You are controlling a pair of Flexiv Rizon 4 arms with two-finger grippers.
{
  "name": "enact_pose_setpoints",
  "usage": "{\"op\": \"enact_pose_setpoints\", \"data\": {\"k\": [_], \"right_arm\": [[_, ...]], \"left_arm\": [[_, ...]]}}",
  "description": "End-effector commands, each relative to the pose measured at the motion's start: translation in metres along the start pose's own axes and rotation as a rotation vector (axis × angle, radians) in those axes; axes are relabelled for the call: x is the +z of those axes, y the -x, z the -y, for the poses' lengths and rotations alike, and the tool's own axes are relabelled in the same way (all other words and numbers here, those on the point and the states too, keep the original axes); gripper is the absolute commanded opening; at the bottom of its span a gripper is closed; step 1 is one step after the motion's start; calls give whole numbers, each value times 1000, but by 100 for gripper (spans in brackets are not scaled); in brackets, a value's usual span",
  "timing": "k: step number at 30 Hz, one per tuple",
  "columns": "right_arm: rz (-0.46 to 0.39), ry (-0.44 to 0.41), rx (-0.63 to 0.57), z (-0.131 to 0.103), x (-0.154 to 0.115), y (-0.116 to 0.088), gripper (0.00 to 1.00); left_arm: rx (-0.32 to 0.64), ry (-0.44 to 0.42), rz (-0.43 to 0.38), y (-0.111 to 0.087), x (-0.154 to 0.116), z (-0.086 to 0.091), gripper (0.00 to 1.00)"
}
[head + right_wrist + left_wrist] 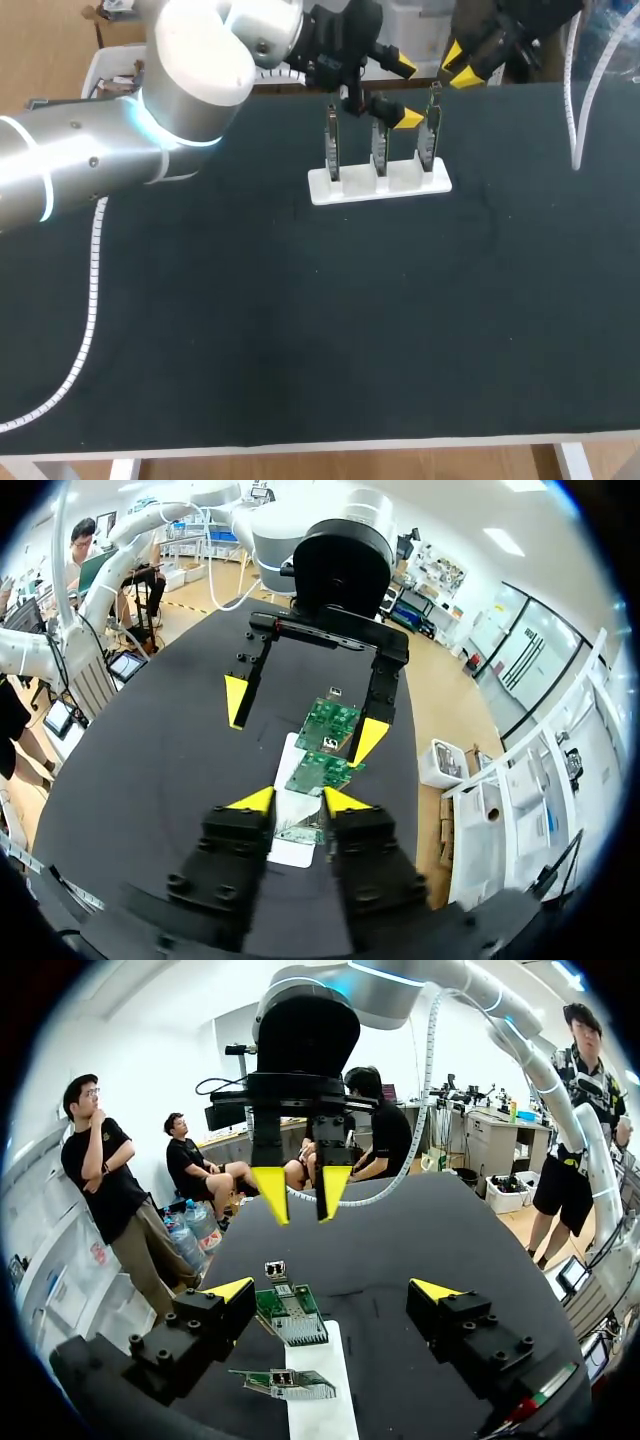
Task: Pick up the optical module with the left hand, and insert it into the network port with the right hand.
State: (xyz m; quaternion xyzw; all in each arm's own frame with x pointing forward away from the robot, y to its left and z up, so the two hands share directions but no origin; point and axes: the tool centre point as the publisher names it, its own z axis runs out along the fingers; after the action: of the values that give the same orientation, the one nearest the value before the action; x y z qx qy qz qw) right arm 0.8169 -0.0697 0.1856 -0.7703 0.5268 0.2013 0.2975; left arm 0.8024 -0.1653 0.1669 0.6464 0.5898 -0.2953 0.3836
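A white stand (380,185) on the black table holds three upright green circuit boards (332,140) (380,150) (432,130) with metal ports on top. My left gripper (406,92) hangs open over the middle of the row, nothing between its fingers. From its wrist, the boards (290,1315) sit low ahead of it (333,1290). My right gripper (458,70) is just behind the top of the rightmost board. In its wrist view its fingers (300,798) stand nearly together with a narrow slit, nothing visibly gripped. The nearest board (300,830) shows through the slit.
A white ribbed cable (90,300) from my left arm trails across the table's left side. Another cable (575,110) hangs at the far right. The dark tabletop (300,330) runs to the front edge.
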Motion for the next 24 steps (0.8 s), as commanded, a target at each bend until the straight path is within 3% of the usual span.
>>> {"op": "enact_pose_setpoints", "data": {"k": [1,24], "right_arm": [[-1,-5,-1,-2,0,1,0],[5,14,2,-2,8,-1,0]], "left_arm": [[-1,0,-4,1,0,0,100],[-1,0,-4,1,0,0,100]]}}
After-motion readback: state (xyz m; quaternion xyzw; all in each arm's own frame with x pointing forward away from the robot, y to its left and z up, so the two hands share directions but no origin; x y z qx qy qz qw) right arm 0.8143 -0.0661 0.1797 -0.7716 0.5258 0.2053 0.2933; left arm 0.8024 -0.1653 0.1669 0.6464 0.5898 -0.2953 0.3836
